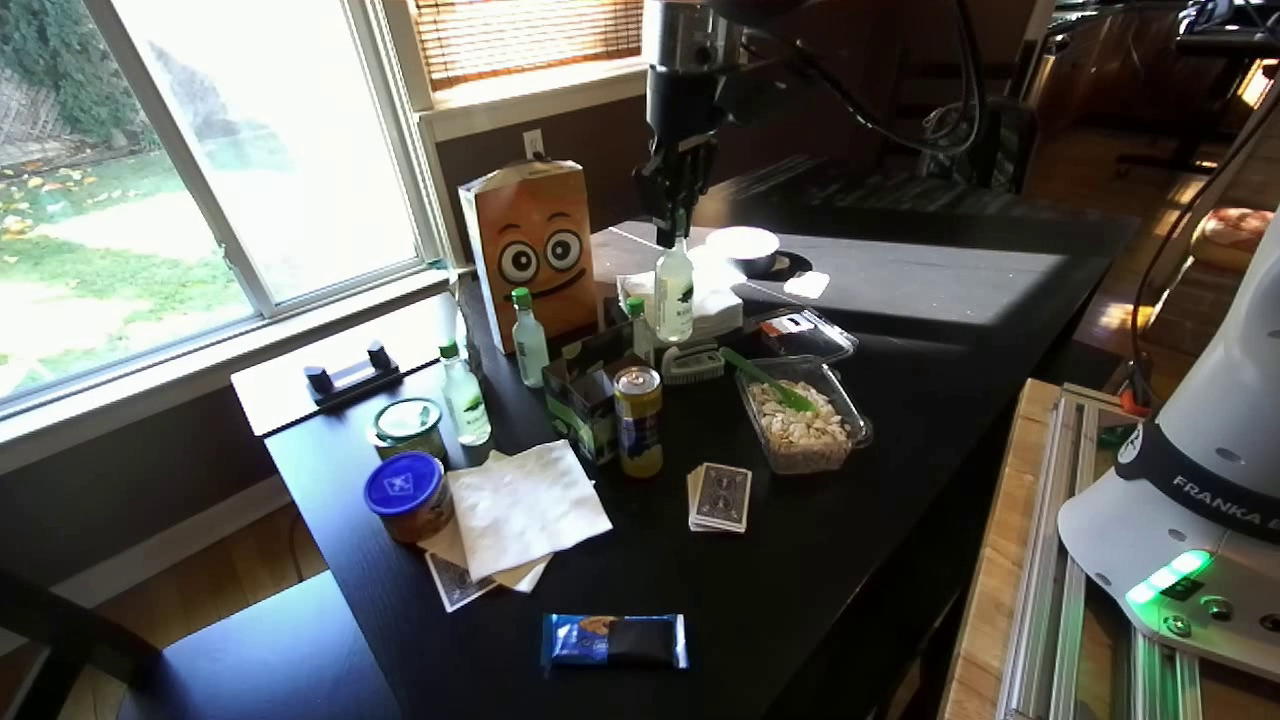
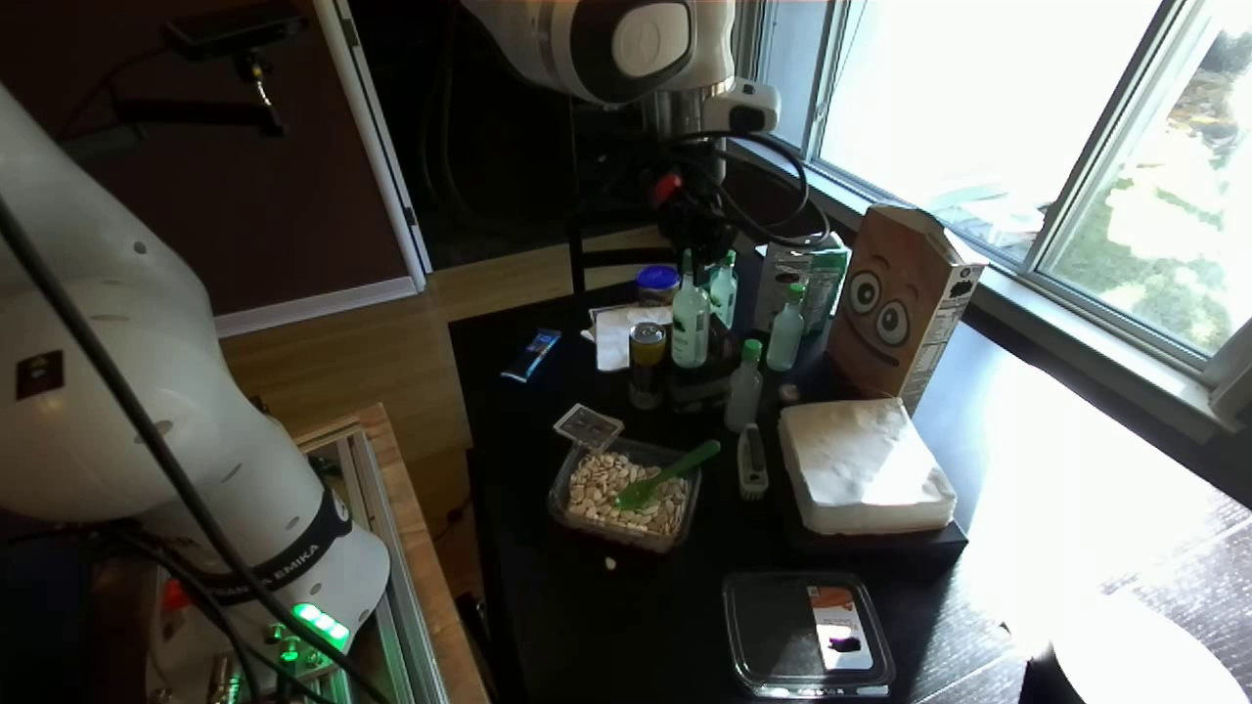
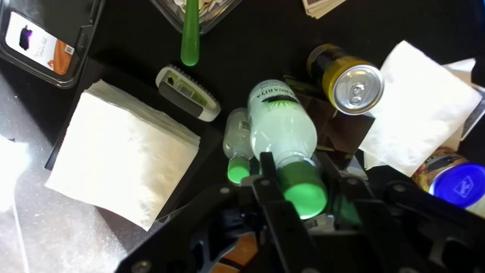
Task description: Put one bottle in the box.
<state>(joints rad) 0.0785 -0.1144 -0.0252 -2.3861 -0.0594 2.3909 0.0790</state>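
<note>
My gripper [image 1: 676, 225] is shut on the neck of a green-capped bottle [image 1: 674, 298], holding it upright above the table. In the wrist view the fingers [image 3: 295, 161] flank the held bottle's neck [image 3: 280, 121]. It hangs beside the low open dark carton [image 1: 575, 405], overlapping its edge in the wrist view [image 3: 343, 131]. The tall brown box [image 1: 540, 240] with two round eyes stands by the window; it also shows in an exterior view [image 2: 895, 293], and its top looks folded over. Other bottles stand on the table, one [image 1: 530, 345] before the box, another [image 2: 743, 391] near the carton.
A yellow can [image 1: 639, 425] stands against the carton. A white brush [image 3: 187, 93] and a napkin stack [image 3: 125, 151] lie beside the held bottle. A clear food container [image 2: 626, 494] holds a green spoon [image 2: 675, 471]. Jars [image 1: 405, 490] and a napkin [image 1: 530, 505] lie farther off.
</note>
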